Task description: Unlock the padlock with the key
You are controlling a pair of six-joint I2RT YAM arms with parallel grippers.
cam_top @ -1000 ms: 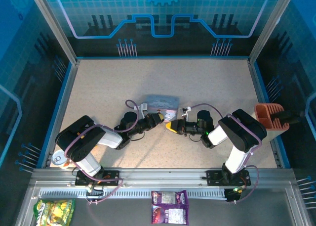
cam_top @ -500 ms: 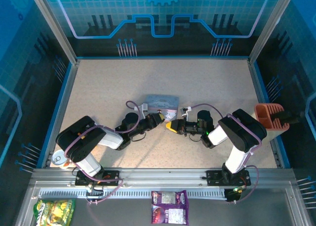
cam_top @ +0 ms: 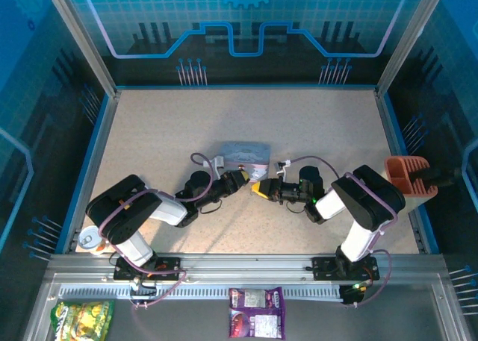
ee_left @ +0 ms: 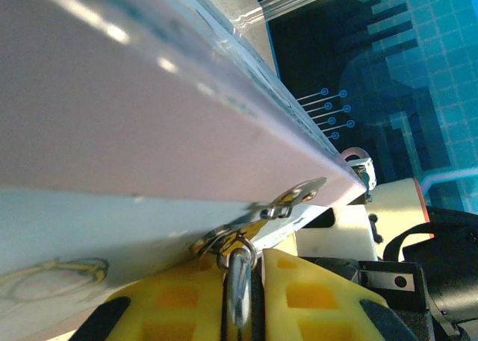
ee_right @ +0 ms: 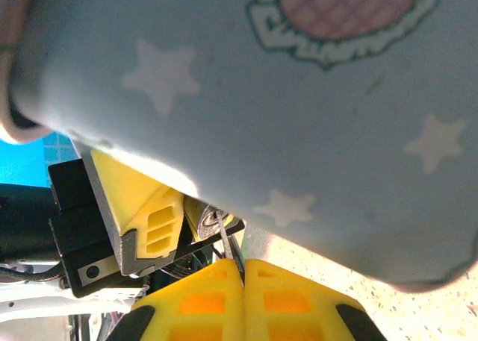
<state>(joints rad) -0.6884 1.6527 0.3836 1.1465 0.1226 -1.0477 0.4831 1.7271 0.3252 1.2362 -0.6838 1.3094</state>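
The lilac and pale-blue cartoon tin [cam_top: 245,154] lies mid-table, and both grippers meet at its front edge. My left gripper [cam_top: 243,178] [ee_left: 258,255] is shut on the padlock [ee_left: 239,280]. The lock's shiny shackle stands between the yellow pads and hooks through the tin's metal hasp [ee_left: 297,197]; its body is mostly hidden. My right gripper [cam_top: 258,189] [ee_right: 243,265] is shut on the key [ee_right: 228,245]. The thin key blade points up at the padlock's round metal face [ee_right: 207,219], under the tin [ee_right: 299,95]. The left gripper's yellow finger [ee_right: 142,199] sits just beside it.
An orange slotted holder [cam_top: 408,175] stands at the right wall. A small round can [cam_top: 90,239] sits by the left arm's base. Snack packs [cam_top: 256,322] [cam_top: 81,318] lie in front of the rail. Blue frame walls enclose the speckled table [cam_top: 157,124].
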